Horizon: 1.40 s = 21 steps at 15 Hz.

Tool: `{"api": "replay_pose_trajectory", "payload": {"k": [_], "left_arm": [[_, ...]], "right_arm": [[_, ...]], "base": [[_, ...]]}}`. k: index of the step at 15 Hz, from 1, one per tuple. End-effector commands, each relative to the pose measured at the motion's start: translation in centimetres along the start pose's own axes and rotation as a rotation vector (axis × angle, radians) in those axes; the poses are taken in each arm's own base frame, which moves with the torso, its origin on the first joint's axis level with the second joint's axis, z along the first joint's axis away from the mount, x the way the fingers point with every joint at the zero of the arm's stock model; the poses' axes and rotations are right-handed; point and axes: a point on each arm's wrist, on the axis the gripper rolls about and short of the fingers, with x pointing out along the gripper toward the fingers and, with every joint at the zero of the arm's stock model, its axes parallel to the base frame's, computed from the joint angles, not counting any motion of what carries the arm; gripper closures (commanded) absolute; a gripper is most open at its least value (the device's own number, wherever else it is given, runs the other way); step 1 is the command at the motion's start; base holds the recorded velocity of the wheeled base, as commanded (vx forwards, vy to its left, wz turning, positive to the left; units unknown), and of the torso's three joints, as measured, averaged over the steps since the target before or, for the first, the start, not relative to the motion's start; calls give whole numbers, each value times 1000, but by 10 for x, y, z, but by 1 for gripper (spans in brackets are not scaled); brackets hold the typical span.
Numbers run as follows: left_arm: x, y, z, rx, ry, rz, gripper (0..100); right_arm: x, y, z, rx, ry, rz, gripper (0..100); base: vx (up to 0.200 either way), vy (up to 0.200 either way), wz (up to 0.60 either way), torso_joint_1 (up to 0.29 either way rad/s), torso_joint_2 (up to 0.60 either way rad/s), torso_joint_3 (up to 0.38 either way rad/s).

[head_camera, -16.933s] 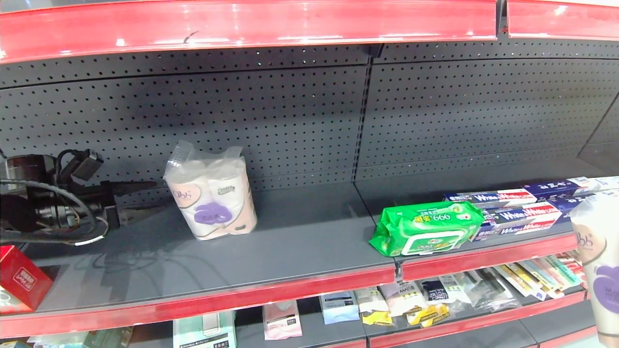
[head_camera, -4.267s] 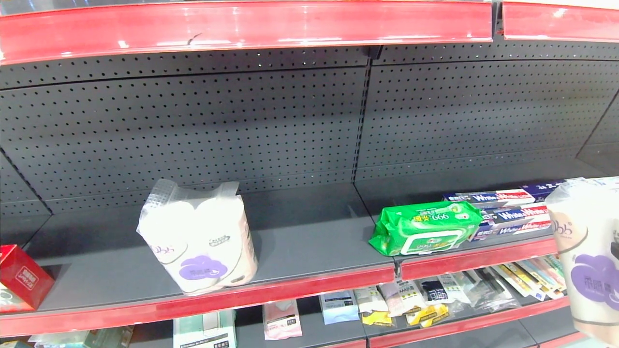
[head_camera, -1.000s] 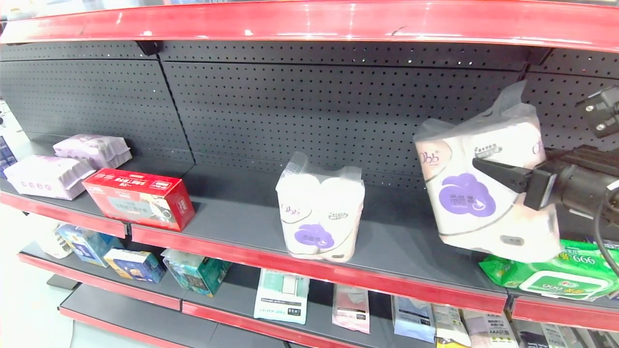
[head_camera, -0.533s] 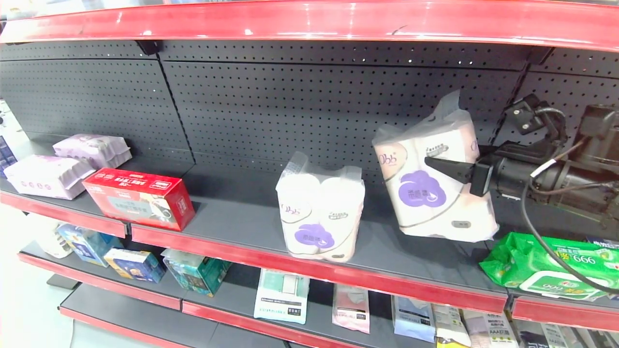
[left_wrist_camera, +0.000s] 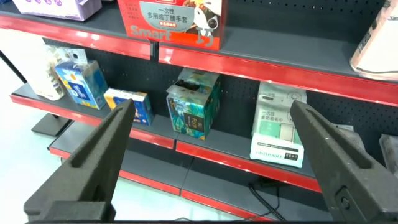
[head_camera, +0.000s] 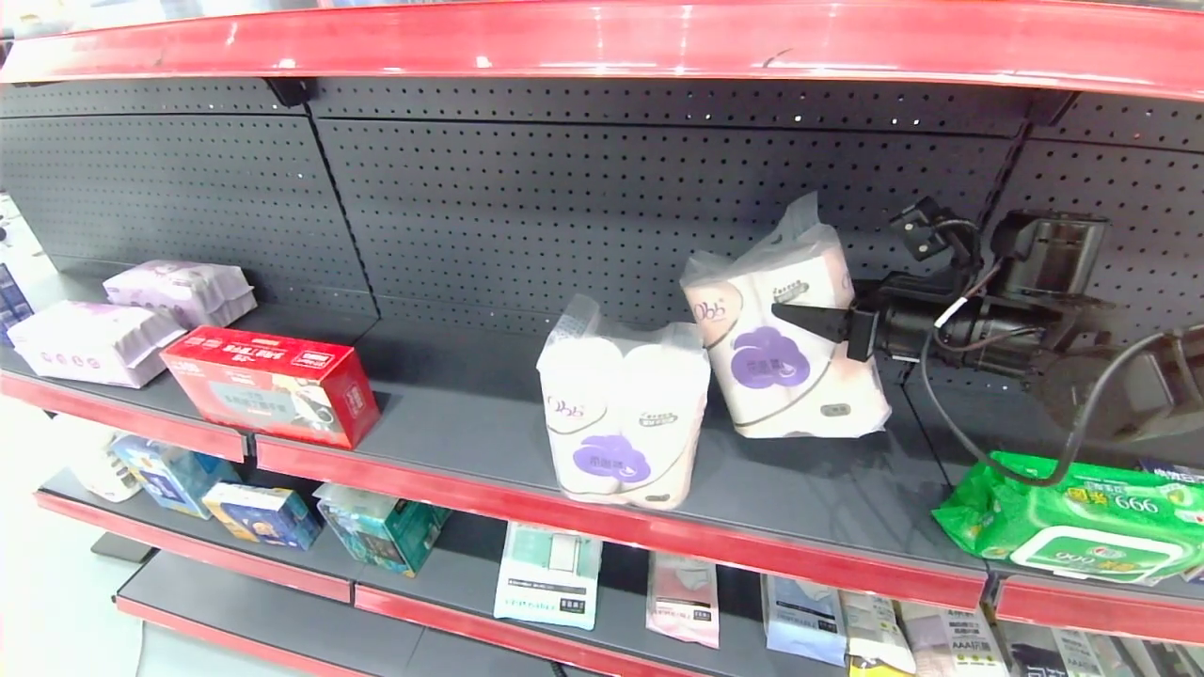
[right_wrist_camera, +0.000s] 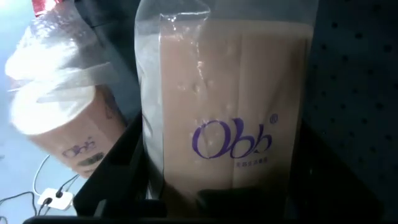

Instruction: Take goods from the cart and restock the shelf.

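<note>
My right gripper [head_camera: 809, 320] is shut on a pack of toilet rolls [head_camera: 781, 348] with a purple cloud print, tilted, over the back of the grey shelf board [head_camera: 451, 414]. Whether its base touches the board I cannot tell. Up close, the right wrist view has the held pack [right_wrist_camera: 230, 118] between my dark fingers [right_wrist_camera: 118, 168]. A second, like pack [head_camera: 621, 414] stands upright near the shelf's red front edge, just left of the held one; it is also in the right wrist view [right_wrist_camera: 62, 118]. My left gripper [left_wrist_camera: 217, 162] is open, low in front of the lower shelves.
A red box [head_camera: 273, 384] and two pale purple packs [head_camera: 94, 343] lie further left on the same shelf. A green wipes pack [head_camera: 1072, 517] lies at the right. Lower shelves [left_wrist_camera: 205, 149] hold small boxes and packets. Bare board lies between the red box and the standing pack.
My right arm has carried the held pack leftward and deeper onto the shelf, bringing it beside the standing pack. Since the oldest frames the head camera has swung left.
</note>
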Motion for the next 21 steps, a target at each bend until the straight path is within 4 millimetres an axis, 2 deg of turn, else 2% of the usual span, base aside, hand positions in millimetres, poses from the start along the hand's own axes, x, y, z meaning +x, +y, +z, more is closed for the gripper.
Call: {"api": "replay_pose_trajectory", "payload": {"k": [1, 7, 17, 21], "left_arm": [[0, 0, 0, 0, 1, 1, 0], [0, 0, 0, 0, 1, 1, 0], [0, 0, 0, 0, 1, 1, 0], [0, 0, 0, 0, 1, 1, 0]], "right_arm": [[19, -9, -12, 11, 10, 23, 100], [42, 4, -8, -7, -7, 83, 100], [44, 1, -11, -9, -2, 80, 100], [55, 6, -9, -15, -15, 105, 100]], "base": [[0, 0, 0, 0, 0, 0], [0, 0, 0, 0, 0, 0], [0, 0, 0, 0, 0, 0], [0, 0, 0, 0, 0, 0]]}}
